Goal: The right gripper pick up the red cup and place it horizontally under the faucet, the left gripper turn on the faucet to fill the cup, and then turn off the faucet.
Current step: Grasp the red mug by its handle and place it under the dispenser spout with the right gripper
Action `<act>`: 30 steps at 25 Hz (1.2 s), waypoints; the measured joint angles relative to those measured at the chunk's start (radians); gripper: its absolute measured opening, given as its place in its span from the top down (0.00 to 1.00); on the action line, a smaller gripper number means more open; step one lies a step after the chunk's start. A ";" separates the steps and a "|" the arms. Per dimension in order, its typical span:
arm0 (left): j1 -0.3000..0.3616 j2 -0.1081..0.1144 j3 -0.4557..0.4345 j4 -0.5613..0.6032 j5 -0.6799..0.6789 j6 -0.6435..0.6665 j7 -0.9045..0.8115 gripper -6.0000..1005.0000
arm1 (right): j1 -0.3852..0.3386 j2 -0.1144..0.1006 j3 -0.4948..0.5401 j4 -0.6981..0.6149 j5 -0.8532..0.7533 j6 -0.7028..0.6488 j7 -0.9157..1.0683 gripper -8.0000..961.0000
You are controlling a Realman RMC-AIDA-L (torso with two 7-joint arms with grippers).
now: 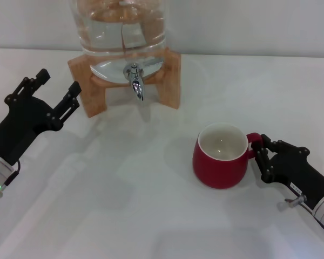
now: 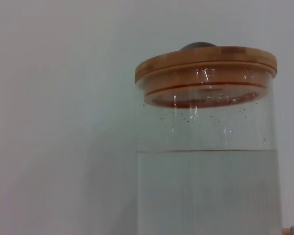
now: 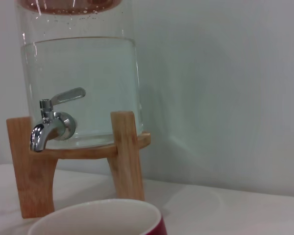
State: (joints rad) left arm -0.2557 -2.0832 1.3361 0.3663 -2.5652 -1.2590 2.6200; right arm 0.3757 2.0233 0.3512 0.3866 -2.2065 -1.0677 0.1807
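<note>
The red cup (image 1: pixel 221 162) stands upright on the white table (image 1: pixel 124 205), well in front of the faucet (image 1: pixel 135 81) and off to the right of it, handle pointing right. The right gripper (image 1: pixel 261 154) is at that handle, fingers either side of the loop and seemingly closed on it, though contact is hard to confirm. The left gripper (image 1: pixel 58 89) hovers beside the wooden stand (image 1: pixel 92 86), jaws spread wide and holding nothing.
</note>
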 joint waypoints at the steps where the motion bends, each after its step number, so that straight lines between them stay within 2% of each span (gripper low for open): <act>1: -0.002 0.000 0.000 -0.002 0.000 0.000 0.000 0.25 | 0.001 0.000 0.000 0.000 0.000 -0.001 -0.001 0.84; 19: -0.005 0.000 -0.001 -0.002 -0.001 0.001 0.000 0.25 | 0.057 0.002 -0.013 0.003 -0.012 0.009 0.003 0.85; 30: -0.005 0.000 -0.002 0.001 -0.001 0.015 0.000 0.25 | 0.118 0.001 -0.014 0.036 -0.018 0.077 0.005 0.85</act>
State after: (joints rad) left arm -0.2602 -2.0831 1.3345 0.3670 -2.5663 -1.2441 2.6200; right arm 0.4935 2.0239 0.3374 0.4224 -2.2241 -0.9912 0.1853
